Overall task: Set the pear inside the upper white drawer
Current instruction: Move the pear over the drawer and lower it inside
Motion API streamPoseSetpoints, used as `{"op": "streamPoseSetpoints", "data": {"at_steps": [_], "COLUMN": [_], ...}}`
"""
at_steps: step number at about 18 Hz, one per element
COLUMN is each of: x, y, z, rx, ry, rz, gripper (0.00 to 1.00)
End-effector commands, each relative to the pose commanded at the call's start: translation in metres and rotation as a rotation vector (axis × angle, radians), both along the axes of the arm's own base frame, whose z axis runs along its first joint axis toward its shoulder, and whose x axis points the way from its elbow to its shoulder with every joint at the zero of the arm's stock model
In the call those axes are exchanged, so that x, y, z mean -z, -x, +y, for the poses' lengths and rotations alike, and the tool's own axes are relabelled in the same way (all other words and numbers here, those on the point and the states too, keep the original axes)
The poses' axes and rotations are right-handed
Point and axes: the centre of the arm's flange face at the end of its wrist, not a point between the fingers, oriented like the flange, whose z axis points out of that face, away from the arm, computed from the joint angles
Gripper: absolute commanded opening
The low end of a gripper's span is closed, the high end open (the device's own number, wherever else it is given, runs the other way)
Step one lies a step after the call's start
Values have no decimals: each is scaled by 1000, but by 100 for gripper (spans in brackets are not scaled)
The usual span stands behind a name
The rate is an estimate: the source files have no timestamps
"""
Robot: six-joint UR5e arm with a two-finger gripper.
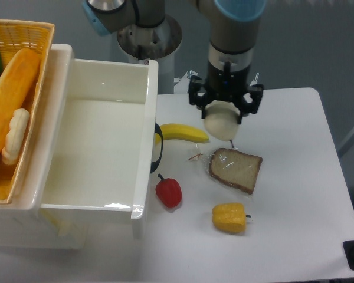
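Camera view: a banana [184,132] is lying on the table [295,194] just right of the drawer [97,138], its left end near the dark handle [157,154]. A red pepper [169,191] is sitting below it, near the drawer's front wall. A bagged slice of bread [235,170] is lying right of the banana, and a yellow pepper [229,217] is resting below the bread. A woven basket [12,106] holding bread-like items is touching the drawer's left side. Between the pear [219,125] and the open drawer, only the banana and the drawer's thick right wall are being seen.

The pear is being held in the gripper [224,112], raised over the table just above the banana's right end and the bread's upper left corner. The jaws are being pressed against the pear's sides from left and right, with the fruit hanging below them and its thin stem pointing down-right. The exact contact points are probably hidden by the gripper body.
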Motion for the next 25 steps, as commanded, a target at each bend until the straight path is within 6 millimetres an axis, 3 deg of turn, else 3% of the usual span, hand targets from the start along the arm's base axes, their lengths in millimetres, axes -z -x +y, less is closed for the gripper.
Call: {"op": "streamPoseSetpoints", "data": {"at_steps": [2,5,11,19,25], "x": [-13,-25,-22,5,44], "y": [-20,-33,-71,-128,-143], "z": [-1,-5,27,73,108], "rx": [11,-46,-28,58,101], "ry": [-25,-75,-103,-73,-33], "rz": [9,-6,-41,-99,-131], "gripper": [16,16,16,17,19]}}
